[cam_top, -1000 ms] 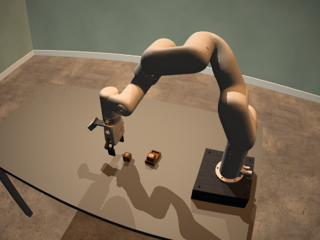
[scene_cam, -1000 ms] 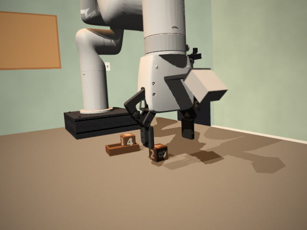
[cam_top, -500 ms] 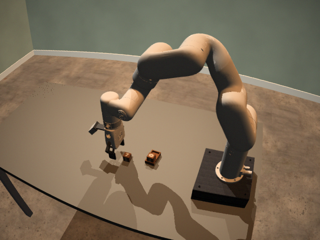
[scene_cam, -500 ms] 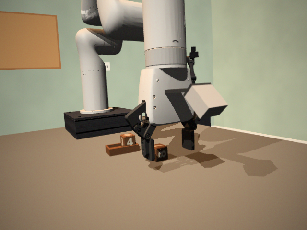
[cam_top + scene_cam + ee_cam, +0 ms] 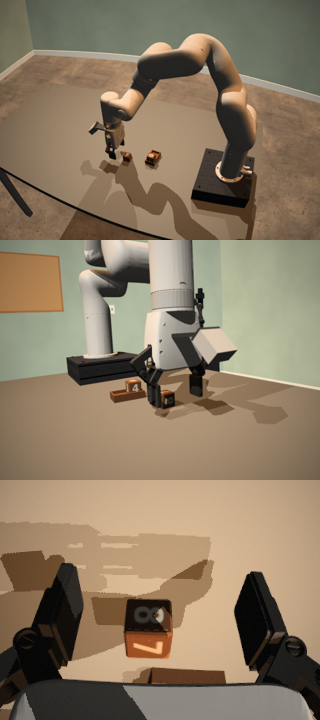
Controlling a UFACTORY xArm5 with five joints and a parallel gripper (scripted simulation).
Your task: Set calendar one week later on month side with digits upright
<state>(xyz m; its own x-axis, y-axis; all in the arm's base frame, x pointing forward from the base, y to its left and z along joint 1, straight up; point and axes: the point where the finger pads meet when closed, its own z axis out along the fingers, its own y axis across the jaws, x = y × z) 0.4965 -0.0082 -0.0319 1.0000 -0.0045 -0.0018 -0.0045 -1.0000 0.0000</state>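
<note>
Inside the tray [image 5: 157, 152] [image 5: 127, 396] [image 5: 188, 676], one cube [image 5: 151, 156] [image 5: 133, 386].

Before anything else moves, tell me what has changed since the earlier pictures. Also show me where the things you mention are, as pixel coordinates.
The tool [image 5: 117, 150] [image 5: 174, 392] [image 5: 161, 587] has come down toward the table, and its open fingers now stand lower, around the loose cube [image 5: 126, 156] [image 5: 168, 399] [image 5: 148, 628]. Nothing was taken hold of or let go. The loose cube, the tray [image 5: 148, 162] [image 5: 127, 396] and the cube in it [image 5: 151, 156] [image 5: 133, 386] stayed put.
</note>
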